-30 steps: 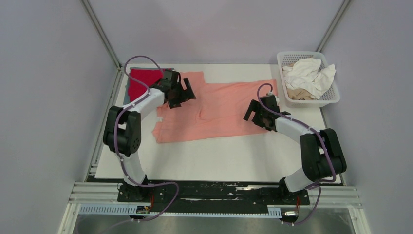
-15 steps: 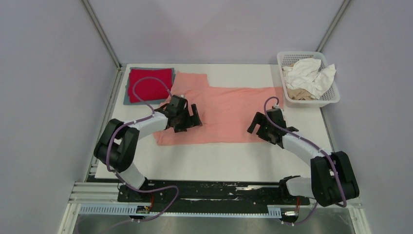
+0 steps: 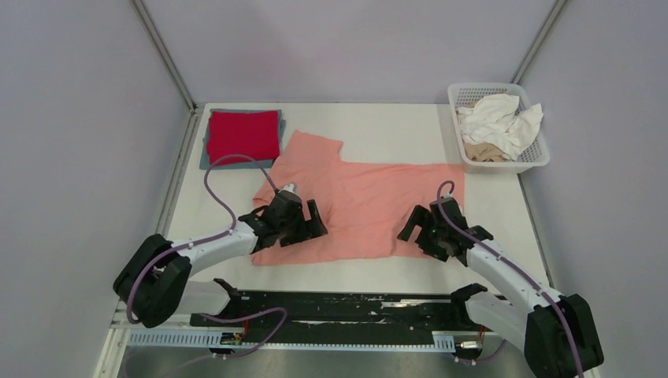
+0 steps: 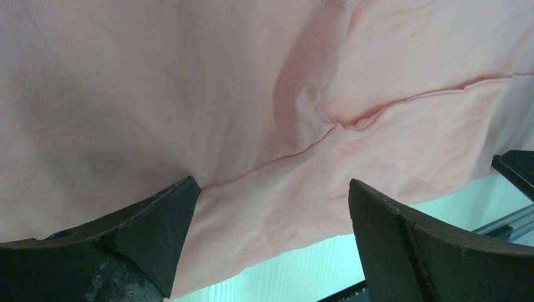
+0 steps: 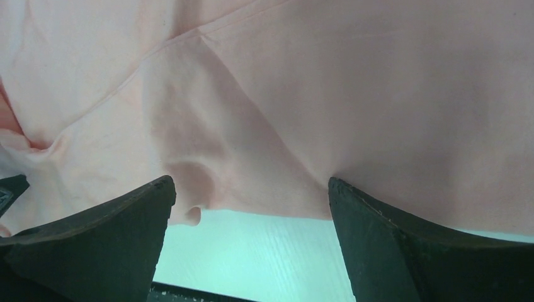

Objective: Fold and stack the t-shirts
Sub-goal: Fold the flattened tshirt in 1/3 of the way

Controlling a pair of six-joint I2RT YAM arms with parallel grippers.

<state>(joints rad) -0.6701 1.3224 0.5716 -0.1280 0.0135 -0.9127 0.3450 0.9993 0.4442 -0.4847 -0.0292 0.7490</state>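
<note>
Roughly midway: red shirt point(image 3: 243, 135) is sitting folded on grey-blue shirt point(image 3: 205, 162) at the table's point(image 3: 370, 272) far-left corner, pink shirt point(image 3: 370, 197) is lying flat near the front edge with left gripper point(image 3: 302, 224) and right gripper point(image 3: 421, 230) pressed spread wide on its near part, dragging it toward that edge, white shirts point(image 3: 498, 118) and beige shirt point(image 3: 484, 151) are waiting in the far-right basket point(image 3: 504, 167).

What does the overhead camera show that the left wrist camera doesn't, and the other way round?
Only overhead: the folded red shirt and the white basket of crumpled clothes. Only the left wrist: a close look at a raised seam in the cloth. Both: the pink shirt on the table, with the open left gripper at its near edge.
</note>
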